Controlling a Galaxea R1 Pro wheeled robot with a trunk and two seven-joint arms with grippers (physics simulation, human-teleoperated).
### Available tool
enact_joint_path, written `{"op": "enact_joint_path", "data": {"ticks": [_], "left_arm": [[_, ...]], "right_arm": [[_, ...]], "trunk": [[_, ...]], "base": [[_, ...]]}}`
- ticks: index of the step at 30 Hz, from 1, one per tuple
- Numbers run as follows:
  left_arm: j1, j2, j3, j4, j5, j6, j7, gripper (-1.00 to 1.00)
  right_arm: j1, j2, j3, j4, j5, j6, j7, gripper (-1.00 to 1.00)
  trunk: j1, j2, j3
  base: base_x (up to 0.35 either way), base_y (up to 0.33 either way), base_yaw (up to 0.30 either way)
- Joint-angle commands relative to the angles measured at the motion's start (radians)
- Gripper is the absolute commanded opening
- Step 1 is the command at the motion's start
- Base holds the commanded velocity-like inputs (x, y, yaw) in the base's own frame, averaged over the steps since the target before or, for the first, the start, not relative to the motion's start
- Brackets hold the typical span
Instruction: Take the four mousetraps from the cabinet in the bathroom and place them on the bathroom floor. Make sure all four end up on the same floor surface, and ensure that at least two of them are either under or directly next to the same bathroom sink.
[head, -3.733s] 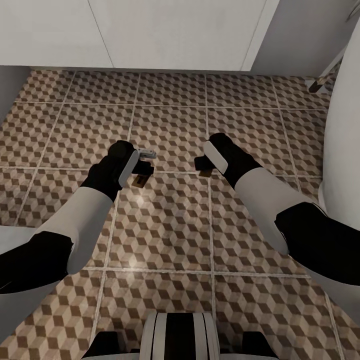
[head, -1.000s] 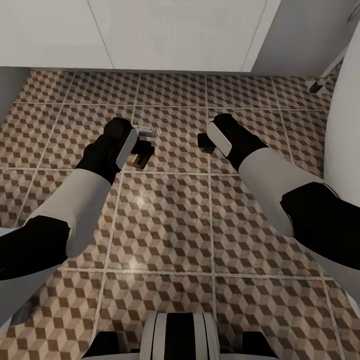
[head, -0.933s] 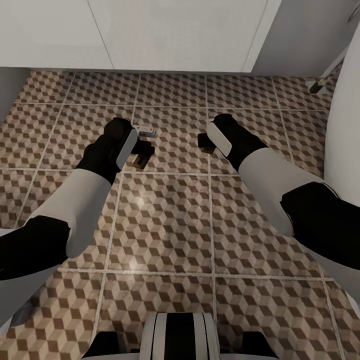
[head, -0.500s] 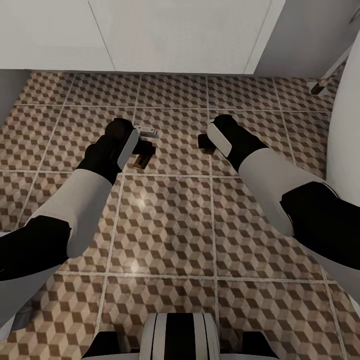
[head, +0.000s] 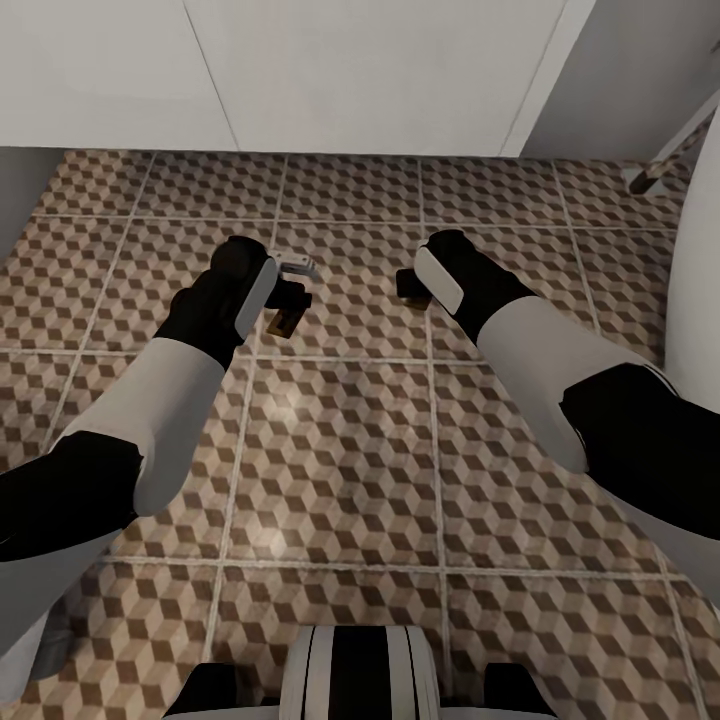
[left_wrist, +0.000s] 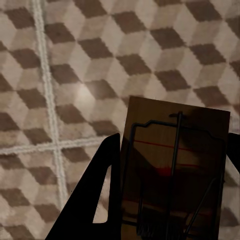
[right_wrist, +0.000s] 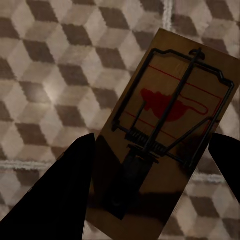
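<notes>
Both arms reach out low over the bathroom floor (head: 340, 450) of cube-patterned tiles. My left gripper (head: 288, 306) is shut on a mousetrap (head: 282, 322); in the left wrist view that tan mousetrap (left_wrist: 172, 170) with its dark wire and red mark sits between the black fingers (left_wrist: 97, 205), above the tiles. My right gripper (head: 408, 286) is shut on another mousetrap (head: 410, 290). The right wrist view has this mousetrap (right_wrist: 170, 125), red spot up, clamped between the fingers (right_wrist: 65, 190) over the floor. The cabinet is in view.
White flat panels (head: 350, 70) rise at the far edge of the tiles, with a grey wall (head: 630, 80) beside them. A white rounded fixture (head: 702, 260) fills the right edge. A grey surface (head: 15, 190) stands at far left. My base (head: 360, 680) is below.
Since the earliest frame both arms have reached farther out over the tiles, still holding their mousetraps. In the last second the camera has shifted slightly; the arms hold still.
</notes>
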Motion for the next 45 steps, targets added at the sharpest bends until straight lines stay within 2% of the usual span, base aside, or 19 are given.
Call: {"op": "enact_joint_path", "data": {"ticks": [1,17,34,45], "left_arm": [[0.000,0.001,-0.003,-0.001,0.009,0.003,0.009,-1.00],[0.000,-0.002,-0.003,-0.001,0.009,0.003,0.009,-1.00],[0.000,-0.004,-0.003,-0.001,0.008,0.002,0.009,-1.00],[0.000,-0.005,-0.003,-0.001,0.008,-0.003,0.009,-1.00]], "right_arm": [[-0.001,0.000,0.005,0.000,-0.010,0.002,-0.008,-1.00],[-0.001,0.000,0.006,0.001,-0.009,0.002,-0.008,-1.00],[-0.001,0.000,0.006,0.007,-0.008,0.002,-0.008,-1.00],[-0.001,0.000,0.007,0.007,-0.008,0.002,-0.008,-1.00]], "trunk": [[0.000,0.000,-0.001],[0.000,0.000,-0.001],[0.000,0.000,-0.001],[0.000,0.000,-0.001]], "base": [[0.053,0.048,0.000],[0.069,0.028,0.000],[0.168,-0.017,0.000],[0.029,-0.023,0.000]]}}
